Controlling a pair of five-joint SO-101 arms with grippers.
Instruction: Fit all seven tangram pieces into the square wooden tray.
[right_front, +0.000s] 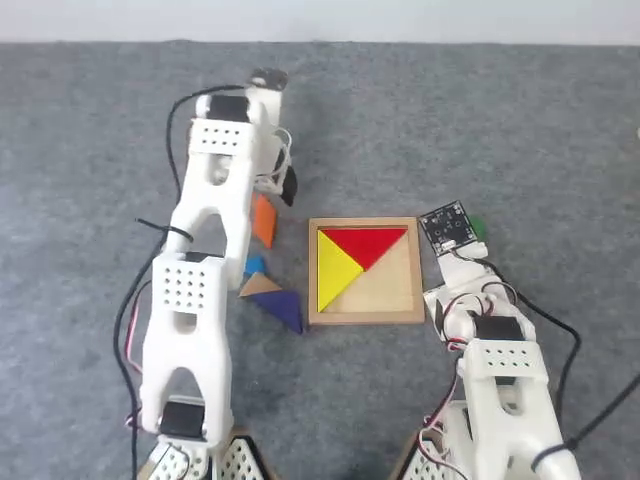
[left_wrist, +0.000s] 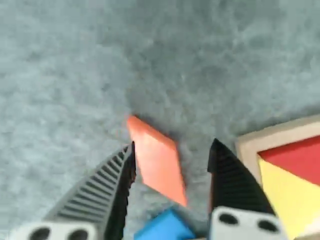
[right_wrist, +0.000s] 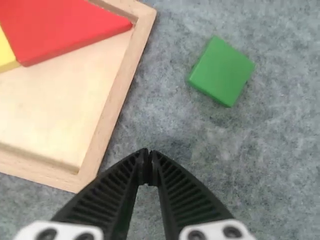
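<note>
The square wooden tray (right_front: 365, 318) lies mid-table holding a red triangle (right_front: 366, 243) and a yellow triangle (right_front: 335, 270). An orange parallelogram (left_wrist: 157, 161) lies on the carpet left of the tray, between the open fingers of my left gripper (left_wrist: 172, 147). A blue piece (left_wrist: 165, 226) lies close in front of it. My right gripper (right_wrist: 147, 153) is shut with nothing in it, beside the tray's (right_wrist: 122, 80) right edge. A green square (right_wrist: 221, 71) lies on the carpet just beyond it. A tan triangle (right_front: 260, 285) and a purple triangle (right_front: 282, 308) lie left of the tray.
Grey carpet covers the table. The left arm (right_front: 205, 250) stretches over the pieces left of the tray, hiding part of them. The right arm (right_front: 495, 370) stands at the tray's right side.
</note>
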